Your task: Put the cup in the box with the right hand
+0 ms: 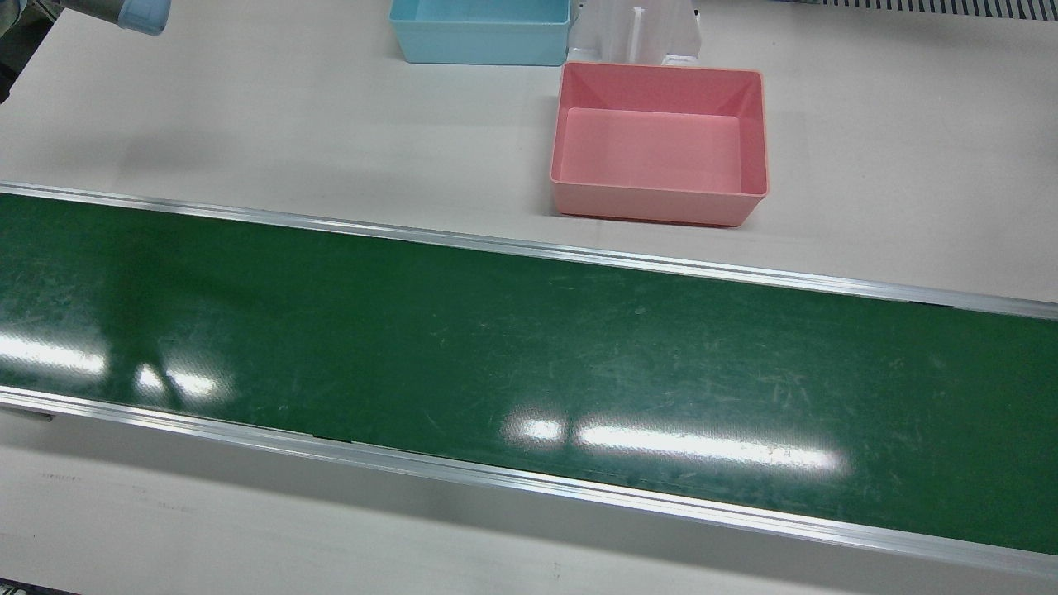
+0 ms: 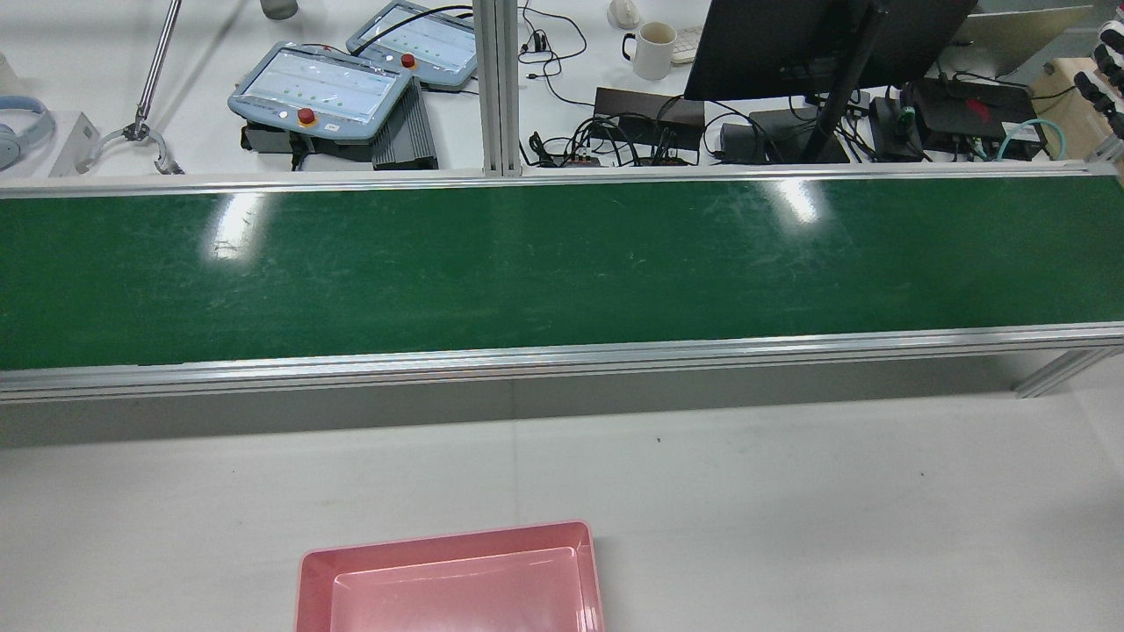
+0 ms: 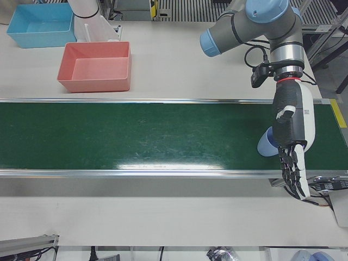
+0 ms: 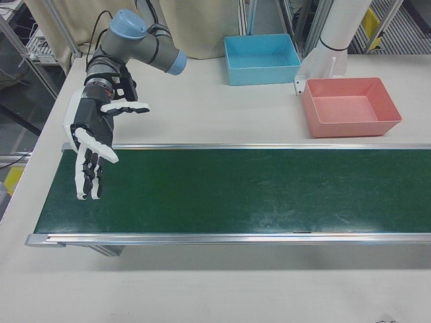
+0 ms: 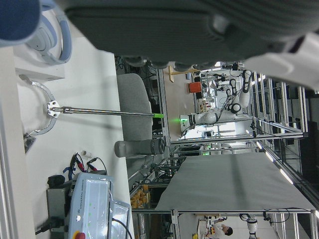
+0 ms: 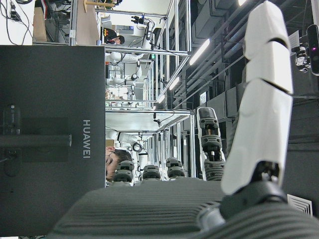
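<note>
Left hand [image 3: 292, 138] fingers [image 3: 292, 173] spread; cup [image 3: 268, 143] just behind.

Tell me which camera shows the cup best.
The left-front view: the blue cup sits on the green belt, partly behind the left hand. The left hand view catches only a blue sliver, perhaps the cup; the others miss it.

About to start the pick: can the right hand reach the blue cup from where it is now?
Probably not. The blue cup sits at the left-arm end of the belt, partly behind the left hand; the right hand hangs open over the opposite end, the whole belt between them.
</note>
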